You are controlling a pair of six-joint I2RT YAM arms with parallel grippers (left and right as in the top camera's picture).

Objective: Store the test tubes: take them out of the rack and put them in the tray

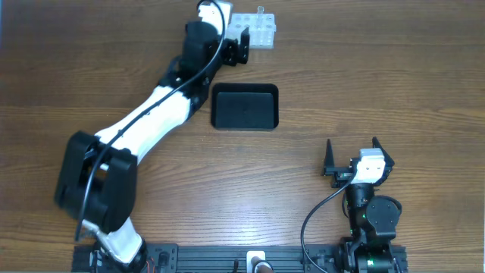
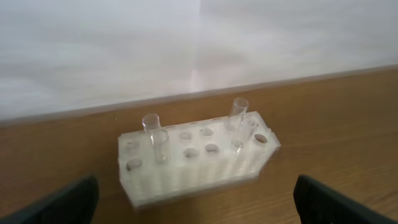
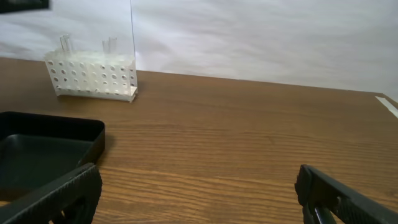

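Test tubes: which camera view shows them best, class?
Left wrist view: four test tubes stand upright in the rack, close up. Right wrist view shows them small, far off; top view, from above, barely.

Part of the rack (image 1: 259, 32) behind the left arm (image 1: 163, 106); tray (image 3: 50, 121) partly off-frame in the right wrist view.

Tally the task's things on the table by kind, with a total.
test tubes: 4, all standing in the rack
rack: 1
tray: 1
total: 6
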